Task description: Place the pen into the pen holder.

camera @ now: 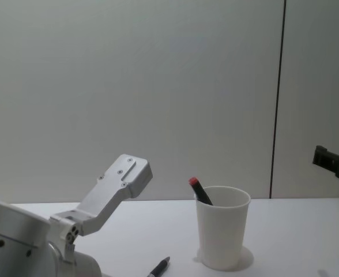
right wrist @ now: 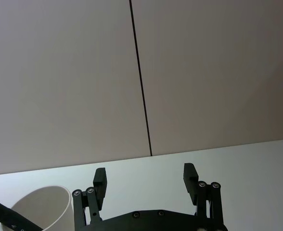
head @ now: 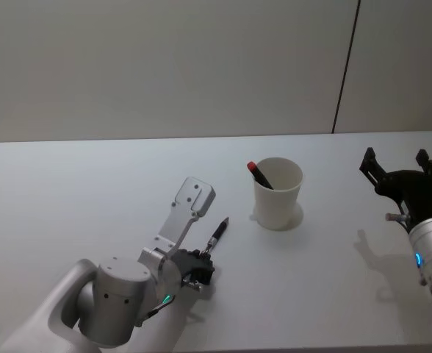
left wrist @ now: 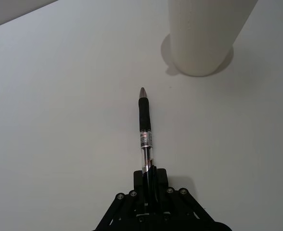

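Left claw [left wrist: 149, 177] grips pen [left wrist: 145, 130]; holder [head: 278, 209] contains red-tipped pen [head: 260, 174].

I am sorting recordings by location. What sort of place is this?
Probably a robot test room: a white table, plain wall panels, a paper cup, and a pen in the left gripper; the right gripper hangs open.

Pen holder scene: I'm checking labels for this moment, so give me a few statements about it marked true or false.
1. The left gripper grips the pen, tip pointing toward the pen holder. True.
2. The pen holder is empty. False: a red-capped pen leans inside it.
3. The right gripper is shut on a pen. False: it is open and holds nothing.
4. The pen holder stands upright on the table. True.
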{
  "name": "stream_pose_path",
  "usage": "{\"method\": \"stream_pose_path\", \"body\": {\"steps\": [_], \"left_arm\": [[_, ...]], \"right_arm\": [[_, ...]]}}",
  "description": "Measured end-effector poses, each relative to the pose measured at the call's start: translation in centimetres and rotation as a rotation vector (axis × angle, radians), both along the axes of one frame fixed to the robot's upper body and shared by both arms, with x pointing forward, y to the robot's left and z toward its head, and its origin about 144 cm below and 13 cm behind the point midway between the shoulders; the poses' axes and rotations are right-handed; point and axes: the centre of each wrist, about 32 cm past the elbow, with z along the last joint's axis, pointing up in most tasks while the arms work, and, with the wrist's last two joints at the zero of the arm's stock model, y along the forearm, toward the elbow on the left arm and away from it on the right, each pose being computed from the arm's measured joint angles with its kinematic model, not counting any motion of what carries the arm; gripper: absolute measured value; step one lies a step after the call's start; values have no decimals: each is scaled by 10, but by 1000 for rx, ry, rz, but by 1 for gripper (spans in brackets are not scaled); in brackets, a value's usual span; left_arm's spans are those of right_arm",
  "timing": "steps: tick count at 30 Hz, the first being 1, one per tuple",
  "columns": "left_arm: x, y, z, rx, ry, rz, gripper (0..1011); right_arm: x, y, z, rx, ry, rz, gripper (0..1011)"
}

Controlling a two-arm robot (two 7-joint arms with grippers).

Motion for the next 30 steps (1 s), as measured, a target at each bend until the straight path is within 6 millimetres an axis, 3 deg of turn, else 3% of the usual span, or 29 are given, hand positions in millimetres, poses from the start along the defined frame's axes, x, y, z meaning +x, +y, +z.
{"method": "stream_pose_path", "body": {"steps": [13,30], "left_arm": [[-4,0,6,-4,-43,6,173],[-30,3,36,101,-227,124,173]], "right_arm": [[0,0,0,0,0,0,1001],[0,0,0,0,0,0,1001]]}}
